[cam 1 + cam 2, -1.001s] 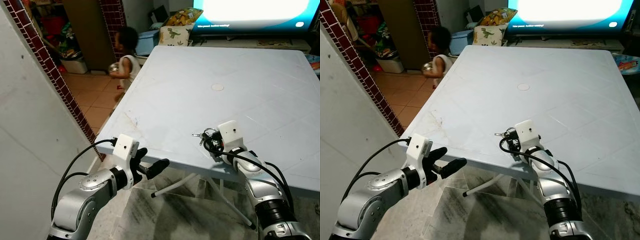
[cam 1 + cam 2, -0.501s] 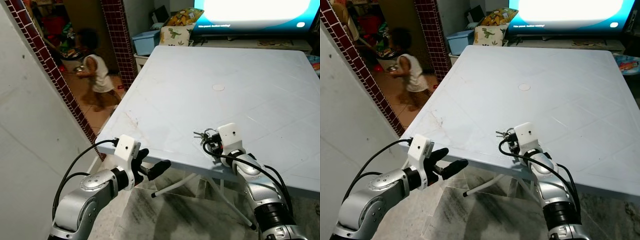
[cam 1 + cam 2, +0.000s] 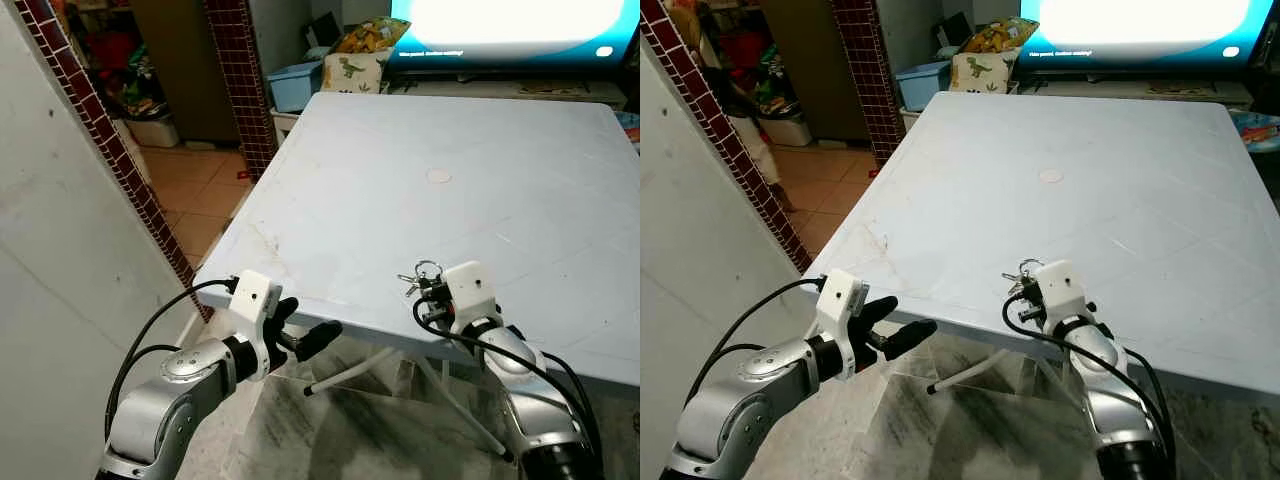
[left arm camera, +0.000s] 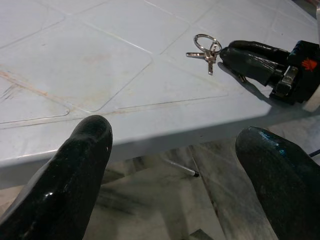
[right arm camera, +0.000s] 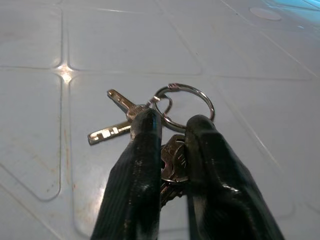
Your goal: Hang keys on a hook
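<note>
Two grippers in play: left gripper (image 3: 305,338) hangs spread and empty off the near edge of the table (image 3: 400,170), idle. Right gripper (image 5: 170,150) is pinched on the keys (image 5: 150,117) by the ring, just over the tabletop near that edge, probably so the ring stays free for hooking. Brick pillar (image 3: 240,75) and TV (image 3: 510,25) lie beyond; I see no hook.
</note>
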Controlling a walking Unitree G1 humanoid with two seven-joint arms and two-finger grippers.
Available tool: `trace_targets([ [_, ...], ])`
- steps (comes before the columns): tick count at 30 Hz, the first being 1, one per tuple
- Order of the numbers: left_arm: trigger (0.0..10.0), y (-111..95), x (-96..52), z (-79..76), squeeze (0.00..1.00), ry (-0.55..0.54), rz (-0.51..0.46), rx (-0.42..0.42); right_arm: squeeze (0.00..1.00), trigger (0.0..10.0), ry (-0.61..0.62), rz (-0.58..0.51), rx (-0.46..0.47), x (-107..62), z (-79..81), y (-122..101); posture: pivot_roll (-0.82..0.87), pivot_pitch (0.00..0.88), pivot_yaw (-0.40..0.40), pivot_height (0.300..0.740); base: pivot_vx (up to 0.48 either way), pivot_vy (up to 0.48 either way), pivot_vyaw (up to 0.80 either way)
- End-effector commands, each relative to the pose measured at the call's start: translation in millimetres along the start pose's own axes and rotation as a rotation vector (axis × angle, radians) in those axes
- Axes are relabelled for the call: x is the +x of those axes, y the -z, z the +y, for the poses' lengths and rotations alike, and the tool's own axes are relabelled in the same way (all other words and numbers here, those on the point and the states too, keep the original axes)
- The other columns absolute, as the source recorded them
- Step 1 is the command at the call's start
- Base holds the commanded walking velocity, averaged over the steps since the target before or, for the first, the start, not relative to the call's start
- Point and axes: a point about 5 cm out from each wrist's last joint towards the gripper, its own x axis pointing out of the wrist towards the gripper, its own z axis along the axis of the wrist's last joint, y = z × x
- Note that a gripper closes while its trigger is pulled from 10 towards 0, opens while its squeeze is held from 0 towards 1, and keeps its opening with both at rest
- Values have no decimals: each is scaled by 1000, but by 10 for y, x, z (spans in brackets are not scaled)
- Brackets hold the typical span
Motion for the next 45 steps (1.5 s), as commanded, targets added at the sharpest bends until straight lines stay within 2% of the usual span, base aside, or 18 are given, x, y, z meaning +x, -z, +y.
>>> trace_targets([
  [1,10000,-34,-20,19,0,-8,-3,26,0,0,3,175,30,-87,39,340,-2,27,134,740,0,0,0],
  [16,10000,-28,-5,26,0,-8,-2,27,0,0,115,263,17,-408,77,389,-16,30,139,740,0,0,0],
  [21,10000,-35,12,25,0,-4,-2,31,0,0,202,134,-37,-352,8,203,-17,29,144,740,0,0,0],
  [25,10000,-38,12,30,0,-8,-5,33,0,0,257,87,-68,-289,-66,78,-17,29,144,740,0,0,0],
  [28,10000,-45,11,40,0,-13,-7,35,0,0,295,54,-75,-233,-112,-13,-10,26,145,740,0,0,0],
  [32,10000,-48,9,44,0,-16,-10,35,0,0,287,6,-57,-175,-79,-111,-10,26,145,740,0,0,0],
  [33,10000,-49,10,45,0,-17,-10,35,0,2902,280,-16,-43,-151,-59,-158,-10,26,145,740,0,0,0],
  [34,10000,-50,12,46,0,-17,-10,35,0,2902,273,-21,-39,-139,-49,-172,-8,26,148,740,0,0,0],
  [35,10000,-52,13,48,0,-17,-10,36,1000,10000,256,-36,-12,-107,-16,-217,-8,26,148,740,0,0,0],
  [36,10000,-54,14,49,0,-17,-10,37,1000,10000,228,-57,21,-58,35,-288,-8,26,148,740,0,0,0],
  [40,10000,-65,10,56,0,-16,-10,39,1000,10000,190,-76,60,58,175,-454,-8,26,148,740,0,0,0],
  [45,10000,-78,8,61,0,-16,-13,39,1000,10000,159,-101,66,90,287,-565,1,27,146,740,0,0,0],
])
